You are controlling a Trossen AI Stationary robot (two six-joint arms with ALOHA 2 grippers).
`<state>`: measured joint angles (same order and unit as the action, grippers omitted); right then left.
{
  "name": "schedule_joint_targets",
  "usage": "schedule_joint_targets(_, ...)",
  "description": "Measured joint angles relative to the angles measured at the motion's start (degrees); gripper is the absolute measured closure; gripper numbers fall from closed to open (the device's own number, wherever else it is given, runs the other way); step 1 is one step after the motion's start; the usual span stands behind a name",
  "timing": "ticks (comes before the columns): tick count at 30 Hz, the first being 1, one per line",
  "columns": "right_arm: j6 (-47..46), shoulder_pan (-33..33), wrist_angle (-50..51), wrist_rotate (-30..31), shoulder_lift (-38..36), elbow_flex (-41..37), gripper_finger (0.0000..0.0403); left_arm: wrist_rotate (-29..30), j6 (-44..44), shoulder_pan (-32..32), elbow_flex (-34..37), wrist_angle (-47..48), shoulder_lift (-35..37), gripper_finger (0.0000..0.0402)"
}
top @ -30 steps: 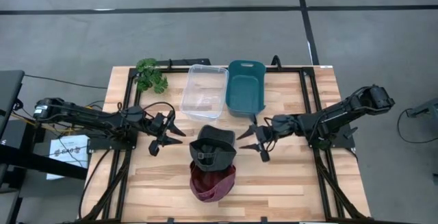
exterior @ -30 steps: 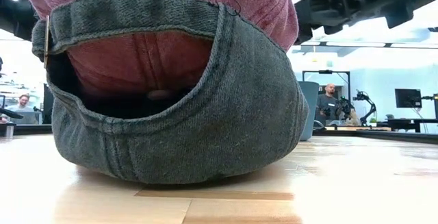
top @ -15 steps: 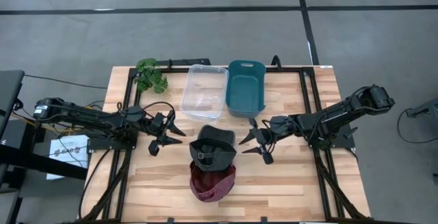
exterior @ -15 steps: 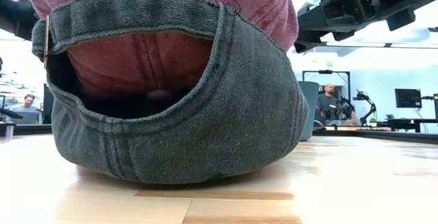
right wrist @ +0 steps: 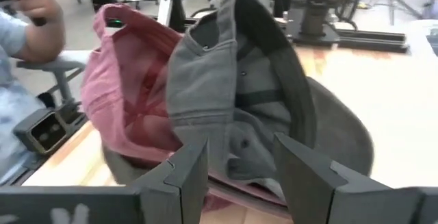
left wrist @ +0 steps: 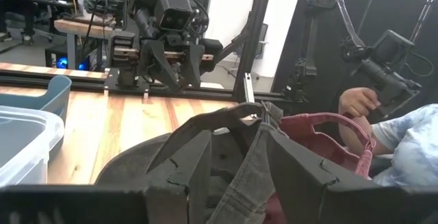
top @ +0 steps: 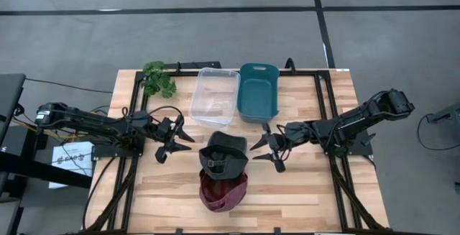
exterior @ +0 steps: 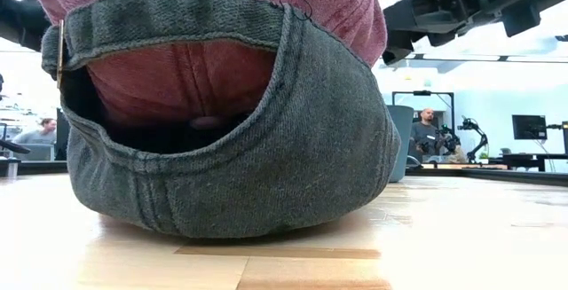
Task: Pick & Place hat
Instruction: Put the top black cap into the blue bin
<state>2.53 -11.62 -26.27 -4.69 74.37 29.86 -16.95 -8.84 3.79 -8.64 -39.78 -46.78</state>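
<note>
**Closing on the grey hat from the right**

On the left, the left hand [top: 175, 144] is hovering low over the table [top: 309, 192], its fingers partly open and holding nothing, just beside the hats. Far from it along the table's far edge are sitting a small green plant [top: 158, 79], a clear bin [top: 215, 95] and a teal bin [top: 257, 90], both bins looking empty.

In the middle, the grey hat [top: 224, 154] is lying upside down, overlapping a red hat [top: 223, 190] that is sitting nearer the table's near edge. In the left wrist view the grey hat [left wrist: 226, 157] is filling the gap between that hand's fingers.

On the right, the right hand [top: 267, 149] is pointing at the grey hat [right wrist: 260, 107] with its fingers likewise partly open and empty, close to the hat but not touching.

To do the grasp well, one hand should probably be pinching only the grey hat's upturned rim, staying clear of the red fabric so the two hats are not lifting together. Going low enough to trap the soft cloth matters, since a shallow pinch may be slipping off.
</note>
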Motion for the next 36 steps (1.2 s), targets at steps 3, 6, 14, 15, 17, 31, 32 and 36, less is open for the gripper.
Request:
schedule_joint_targets(3, -1.58, 0.02, 0.05, 1.96, 0.00, 0.81, 0.0249, 0.00, -0.32, 0.00, 0.00, -0.48, 0.00, 0.0261)
schedule_joint_targets(6, -2.08, -0.03, 0.01, 1.73, 0.89, 1.23, 0.0249, 0.04, -0.44, 0.43, 0.01, -0.86, 0.00, 0.0261)
schedule_joint_targets(14, 2.92, -0.63, 6.05, 1.60, 10.64, 7.67, 0.0249, -0.02, -0.37, 2.67, 0.00, -2.86, -0.13, 0.0261)
schedule_joint_targets(15, 3.76, -0.63, 7.89, 1.60, 11.40, 9.10, 0.0249, -0.01, -0.33, 2.67, 0.00, -2.96, -0.15, 0.0261)
schedule_joint_targets(17, 4.38, -0.65, 10.84, 1.60, 13.01, 11.81, 0.0249, 0.00, -0.35, 2.64, 0.00, -2.97, -0.17, 0.0261)
schedule_joint_targets(31, 3.99, -1.13, 17.49, -4.14, 16.88, 17.06, 0.0249, -0.01, -0.24, 2.64, 0.00, -2.70, -0.22, 0.0261)
schedule_joint_targets(32, 3.98, -1.13, 17.42, -4.41, 16.60, 17.06, 0.0249, -0.02, -0.22, 2.66, 0.00, -2.72, -0.22, 0.0261)
schedule_joint_targets(36, 4.73, -1.90, 17.32, -4.51, 16.20, 17.06, 0.0249, -0.01, -0.22, 2.64, 0.00, -2.70, -0.22, 0.0261)
